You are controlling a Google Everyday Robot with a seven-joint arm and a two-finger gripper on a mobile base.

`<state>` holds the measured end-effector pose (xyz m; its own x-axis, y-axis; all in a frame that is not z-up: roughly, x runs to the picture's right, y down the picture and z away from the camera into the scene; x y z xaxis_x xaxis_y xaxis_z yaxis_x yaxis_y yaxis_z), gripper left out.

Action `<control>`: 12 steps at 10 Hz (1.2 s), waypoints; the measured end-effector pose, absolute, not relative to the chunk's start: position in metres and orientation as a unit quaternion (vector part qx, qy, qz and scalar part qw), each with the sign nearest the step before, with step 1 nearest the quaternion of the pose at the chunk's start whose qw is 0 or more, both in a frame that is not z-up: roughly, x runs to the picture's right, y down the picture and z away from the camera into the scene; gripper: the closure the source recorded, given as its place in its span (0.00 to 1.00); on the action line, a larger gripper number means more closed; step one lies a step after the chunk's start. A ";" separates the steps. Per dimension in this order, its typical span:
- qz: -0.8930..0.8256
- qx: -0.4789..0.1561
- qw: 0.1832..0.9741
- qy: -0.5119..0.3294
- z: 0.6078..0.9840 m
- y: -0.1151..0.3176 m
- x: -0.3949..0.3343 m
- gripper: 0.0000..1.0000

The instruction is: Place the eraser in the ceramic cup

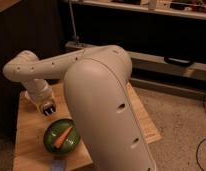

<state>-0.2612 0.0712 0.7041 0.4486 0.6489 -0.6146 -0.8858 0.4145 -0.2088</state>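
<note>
The pincer (49, 108) is clenched, well above the wooden surface (30, 136), at 11 o'clock from the green plate (48, 142) holding a carrot (62, 137). Whether it grips the eraser cannot be told. The arm (103, 100) hides the surface toward 3 o'clock.

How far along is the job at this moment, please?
Done: nothing that shows; eraser and cup are out of sight. In hand: the shut two-finger gripper is rising well above the wooden table, beside the round green plate; whether it holds anything is hidden. Left: the drop into the cup.
</note>
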 end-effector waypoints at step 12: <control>0.390 -0.258 0.854 0.228 0.629 -0.043 -0.283 1.00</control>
